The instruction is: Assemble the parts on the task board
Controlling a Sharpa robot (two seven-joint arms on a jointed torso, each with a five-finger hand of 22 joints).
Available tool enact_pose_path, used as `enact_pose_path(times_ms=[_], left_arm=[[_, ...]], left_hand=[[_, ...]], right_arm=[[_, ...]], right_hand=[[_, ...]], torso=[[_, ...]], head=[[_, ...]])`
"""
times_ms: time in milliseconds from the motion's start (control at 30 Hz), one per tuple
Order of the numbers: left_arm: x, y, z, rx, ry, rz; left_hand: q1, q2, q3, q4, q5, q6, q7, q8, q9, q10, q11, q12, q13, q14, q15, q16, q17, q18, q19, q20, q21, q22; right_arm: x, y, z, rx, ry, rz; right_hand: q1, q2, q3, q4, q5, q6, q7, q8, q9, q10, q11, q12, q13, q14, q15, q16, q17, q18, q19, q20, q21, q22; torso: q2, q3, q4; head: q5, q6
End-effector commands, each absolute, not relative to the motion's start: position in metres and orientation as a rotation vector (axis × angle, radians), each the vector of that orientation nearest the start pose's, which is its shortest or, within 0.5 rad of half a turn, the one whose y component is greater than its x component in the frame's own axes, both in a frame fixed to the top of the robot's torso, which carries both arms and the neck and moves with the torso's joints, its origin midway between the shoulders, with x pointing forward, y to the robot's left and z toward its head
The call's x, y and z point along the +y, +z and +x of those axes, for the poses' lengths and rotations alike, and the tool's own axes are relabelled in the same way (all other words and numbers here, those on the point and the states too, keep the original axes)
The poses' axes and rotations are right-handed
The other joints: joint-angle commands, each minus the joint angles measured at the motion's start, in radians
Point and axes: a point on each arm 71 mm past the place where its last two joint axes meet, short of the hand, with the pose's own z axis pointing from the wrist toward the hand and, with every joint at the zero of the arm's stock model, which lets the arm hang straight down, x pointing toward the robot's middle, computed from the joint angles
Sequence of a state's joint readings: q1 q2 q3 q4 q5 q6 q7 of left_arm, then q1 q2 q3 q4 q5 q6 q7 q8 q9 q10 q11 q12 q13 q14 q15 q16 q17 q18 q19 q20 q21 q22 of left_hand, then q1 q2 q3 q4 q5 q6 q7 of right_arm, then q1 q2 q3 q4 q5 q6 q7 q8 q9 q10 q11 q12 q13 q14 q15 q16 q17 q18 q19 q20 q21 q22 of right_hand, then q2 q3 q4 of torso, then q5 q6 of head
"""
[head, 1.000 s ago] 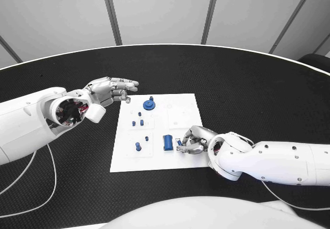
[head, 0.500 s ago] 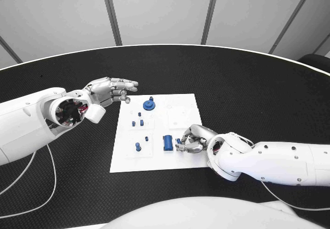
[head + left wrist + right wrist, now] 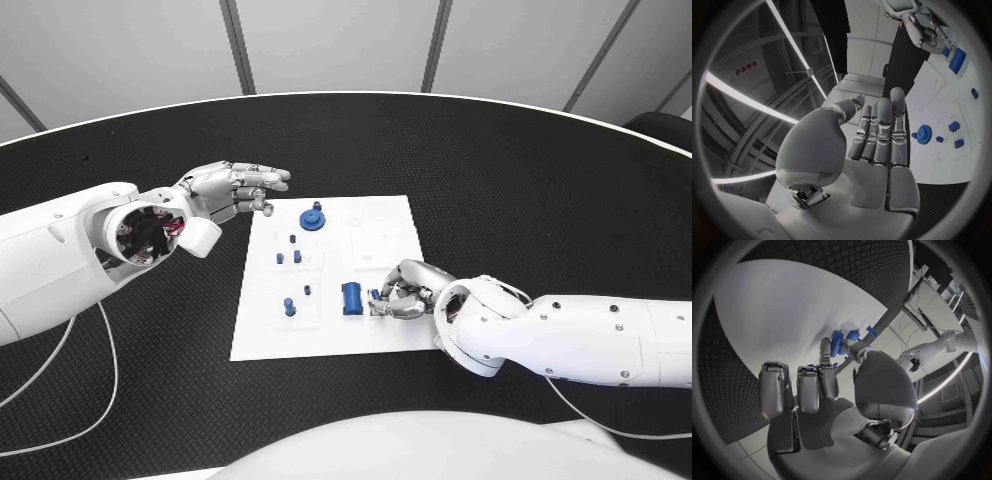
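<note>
The right hand [image 3: 404, 292] is held above the near right part of the board [image 3: 378, 335], pinching a small blue peg [image 3: 376, 297] just beside the blue cylinder [image 3: 352, 298]. The left hand [image 3: 231, 188] hovers off the board's far left corner, fingers apart, holding nothing. A blue gear [image 3: 313, 219] stands near the far edge on the black worktop's [image 3: 505, 180] board.

A round black table [image 3: 548, 200] with a pale rim stands below grey wall panels [image 3: 332, 45].

Left hand [image 3: 873, 145] beside task board [image 3: 942, 100], fingers straight
</note>
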State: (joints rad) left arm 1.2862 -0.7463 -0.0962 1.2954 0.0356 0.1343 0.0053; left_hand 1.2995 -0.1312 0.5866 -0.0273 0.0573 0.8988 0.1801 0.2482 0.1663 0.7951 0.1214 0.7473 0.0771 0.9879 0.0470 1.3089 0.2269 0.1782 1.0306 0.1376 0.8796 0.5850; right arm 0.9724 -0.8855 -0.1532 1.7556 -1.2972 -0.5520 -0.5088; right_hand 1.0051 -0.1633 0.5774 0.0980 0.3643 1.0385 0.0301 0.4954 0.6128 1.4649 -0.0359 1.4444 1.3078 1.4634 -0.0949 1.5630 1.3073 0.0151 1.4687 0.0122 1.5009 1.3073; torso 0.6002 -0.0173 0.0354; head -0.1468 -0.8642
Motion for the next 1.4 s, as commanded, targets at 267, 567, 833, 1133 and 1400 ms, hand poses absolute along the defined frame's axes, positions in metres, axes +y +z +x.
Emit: enact_pose_path(times_ms=[267, 567, 833, 1133, 1400], left_arm=[[0.204, -0.1905, 0.5216, 1.959, -1.582, -1.146], [0.2037, -0.1906, 0.5218, 1.96, -1.581, -1.146], [0.2036, -0.1907, 0.5221, 1.96, -1.58, -1.147], [0.2033, -0.1908, 0.5223, 1.962, -1.58, -1.146], [0.2037, -0.1908, 0.5224, 1.961, -1.579, -1.147]], left_hand=[[-0.005, -0.002, 0.0, 0.003, -0.002, -0.004, 0.005, -0.005, 0.001, -0.006, 0.003, 0.002, 0.001, -0.006, 0.004, -0.001, 0.001, 0.007, 0.006, 0.0, -0.006, -0.002], [-0.006, -0.002, -0.001, 0.005, -0.002, -0.004, 0.005, -0.006, 0.001, -0.006, 0.003, 0.002, 0.001, -0.006, 0.004, -0.001, 0.001, 0.007, 0.006, 0.0, -0.007, -0.002], [-0.006, -0.002, -0.001, 0.005, -0.002, -0.004, 0.005, -0.006, 0.002, -0.006, 0.003, 0.002, 0.001, -0.006, 0.004, -0.001, 0.001, 0.007, 0.006, 0.0, -0.007, -0.002], [-0.006, -0.002, -0.001, 0.005, -0.002, -0.004, 0.005, -0.006, 0.002, -0.006, 0.003, 0.002, 0.001, -0.006, 0.004, -0.001, 0.001, 0.007, 0.006, 0.0, -0.007, -0.002], [-0.006, -0.002, -0.001, 0.005, -0.002, -0.004, 0.005, -0.006, 0.002, -0.006, 0.003, 0.002, 0.001, -0.006, 0.004, -0.001, 0.001, 0.007, 0.006, 0.0, -0.007, -0.002]], right_arm=[[-0.185, -0.3012, 0.3753, 1.988, 0.519, 0.361], [-0.1837, -0.3014, 0.3759, 1.99, 0.521, 0.356], [-0.1826, -0.3014, 0.3758, 1.993, 0.526, 0.351], [-0.1831, -0.3017, 0.3767, 1.988, 0.522, 0.357], [-0.1832, -0.302, 0.3771, 1.987, 0.521, 0.356]], right_hand=[[-0.014, 0.005, -0.003, 0.012, 0.001, 0.005, 0.001, 0.008, 0.003, 0.06, -0.004, 0.002, 0.2, 0.106, -0.007, 0.005, 0.259, -0.002, 0.092, -0.009, 0.002, 0.246], [-0.026, 0.002, -0.009, 0.019, -0.007, 0.004, 0.001, 0.01, 0.004, 0.06, -0.004, 0.003, 0.201, 0.107, -0.006, 0.005, 0.26, -0.002, 0.092, -0.009, 0.004, 0.247], [-0.037, -0.005, -0.016, 0.025, -0.014, 0.004, 0.002, 0.011, 0.005, 0.06, -0.004, 0.002, 0.201, 0.107, -0.006, 0.005, 0.259, -0.002, 0.091, -0.009, 0.001, 0.246], [-0.076, -0.016, -0.042, 0.057, -0.088, 0.002, 0.004, 0.014, 0.006, 0.058, -0.002, -0.004, 0.199, 0.106, -0.005, 0.003, 0.257, -0.001, 0.09, -0.008, -0.004, 0.245], [-0.098, -0.027, -0.063, 0.078, -0.144, 0.0, 0.006, 0.015, 0.005, 0.057, 0.0, -0.008, 0.197, 0.105, -0.003, 0.001, 0.253, 0.0, 0.089, -0.006, -0.01, 0.243]], torso=[[0.0, 0.0006, 0.0003], [0.0, 0.0006, -0.0005], [-0.001, 0.0008, -0.0002], [-0.001, 0.0004, -0.0003], [-0.001, 0.0003, 0.0004]], head=[[0.0, -0.001], [0.0, -0.001], [-0.001, -0.003], [-0.001, -0.003], [0.0, -0.003]])
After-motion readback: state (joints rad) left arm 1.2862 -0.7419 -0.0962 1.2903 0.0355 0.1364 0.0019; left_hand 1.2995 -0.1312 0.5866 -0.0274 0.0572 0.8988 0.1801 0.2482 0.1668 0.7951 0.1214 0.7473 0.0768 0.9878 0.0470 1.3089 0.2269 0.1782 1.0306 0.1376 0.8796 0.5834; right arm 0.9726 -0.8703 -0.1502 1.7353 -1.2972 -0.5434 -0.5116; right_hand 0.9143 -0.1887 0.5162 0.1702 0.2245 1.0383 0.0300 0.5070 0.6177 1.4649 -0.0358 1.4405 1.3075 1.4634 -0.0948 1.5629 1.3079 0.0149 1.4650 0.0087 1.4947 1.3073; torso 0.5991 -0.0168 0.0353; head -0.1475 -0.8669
